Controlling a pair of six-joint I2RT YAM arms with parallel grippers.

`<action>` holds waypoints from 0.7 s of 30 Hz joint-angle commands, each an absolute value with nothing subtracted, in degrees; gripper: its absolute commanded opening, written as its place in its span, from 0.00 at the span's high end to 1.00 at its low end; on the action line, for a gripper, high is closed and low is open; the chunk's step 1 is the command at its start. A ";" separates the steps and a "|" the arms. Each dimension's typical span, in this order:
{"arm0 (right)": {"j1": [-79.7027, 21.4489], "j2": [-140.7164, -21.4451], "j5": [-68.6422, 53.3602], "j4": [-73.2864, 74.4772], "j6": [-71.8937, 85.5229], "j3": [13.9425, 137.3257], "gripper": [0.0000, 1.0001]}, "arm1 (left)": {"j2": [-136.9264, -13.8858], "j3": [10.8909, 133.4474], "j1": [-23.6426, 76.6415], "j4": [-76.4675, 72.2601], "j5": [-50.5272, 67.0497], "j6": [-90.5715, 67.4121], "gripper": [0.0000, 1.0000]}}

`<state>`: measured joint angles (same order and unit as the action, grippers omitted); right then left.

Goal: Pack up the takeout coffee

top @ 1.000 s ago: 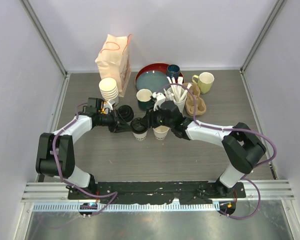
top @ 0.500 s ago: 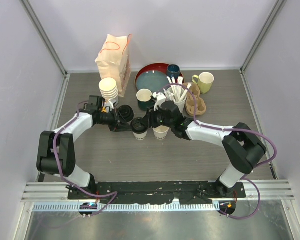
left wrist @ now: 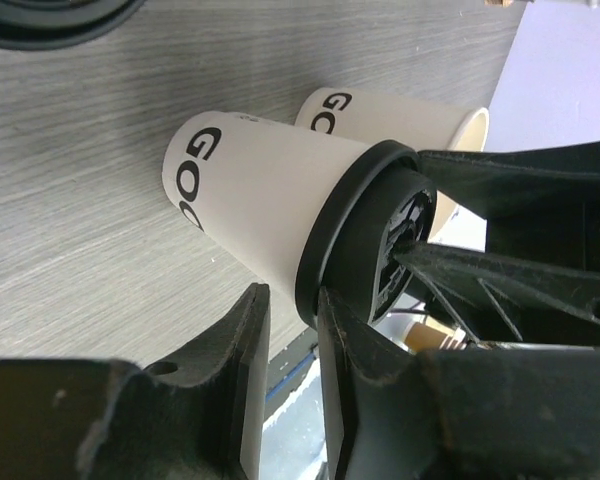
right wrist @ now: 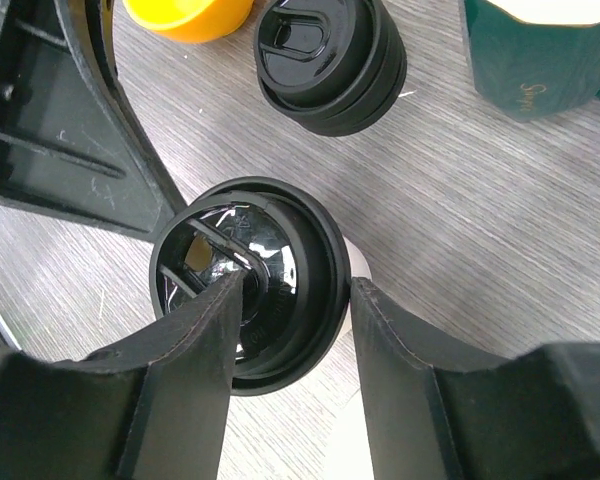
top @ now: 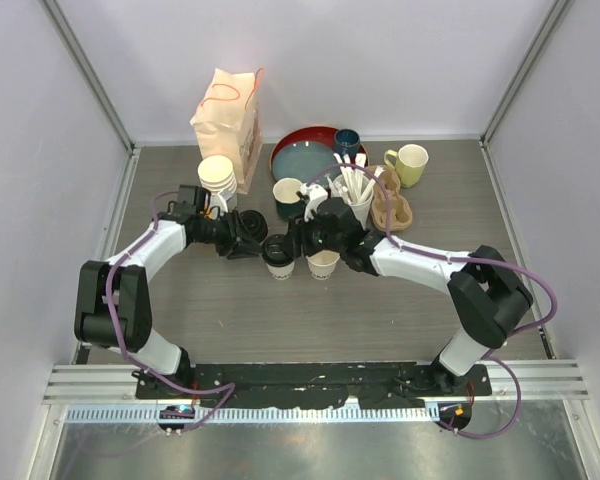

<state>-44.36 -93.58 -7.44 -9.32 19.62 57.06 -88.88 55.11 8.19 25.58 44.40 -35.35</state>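
L gripper [left wrist: 292, 305] is sitting w/ jaws a little apart and nothing btwn them. Its tip is hanging just beside the black lid [left wrist: 365, 235] of the lidded cup [left wrist: 250, 190], coming in from that cup's left in the top view. Can't tell if a finger is touching the lid rim.

R gripper [right wrist: 295, 295] is reaching in from the other side w/ jaws partly open, straddling the same lid from above. One finger is overlapping the lid top and the other is sitting just outside the rim, w/ a sliver of white cup showing in the gap. It isn't clamping anything.

Lidded cup is standing upright on the table [top: 280, 320], mid-table in front of both arms. The 2nd cup [top: 323, 264] is standing just beside it on the right, upright, open top, no lid on. Both cups are showing black lettering on the side.

Lid stack [right wrist: 325, 60] is sitting near the lidded cup on the far side. Teal mug [right wrist: 540, 50] is standing behind the cups. Paper bag [top: 227, 105], red tray [top: 290, 145] and yellow-green mug [top: 410, 163] are lining the back of the table, well apart from the cups.
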 commanded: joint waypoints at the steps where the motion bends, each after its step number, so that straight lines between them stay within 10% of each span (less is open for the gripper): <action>1: -45.70 -91.67 -8.62 -5.89 17.49 60.29 0.46 | -88.86 57.57 7.83 24.87 40.69 -33.58 0.70; 21: -45.70 -90.18 -4.31 -0.44 11.87 67.23 0.36 | -86.83 69.84 7.29 33.21 33.24 -16.29 0.57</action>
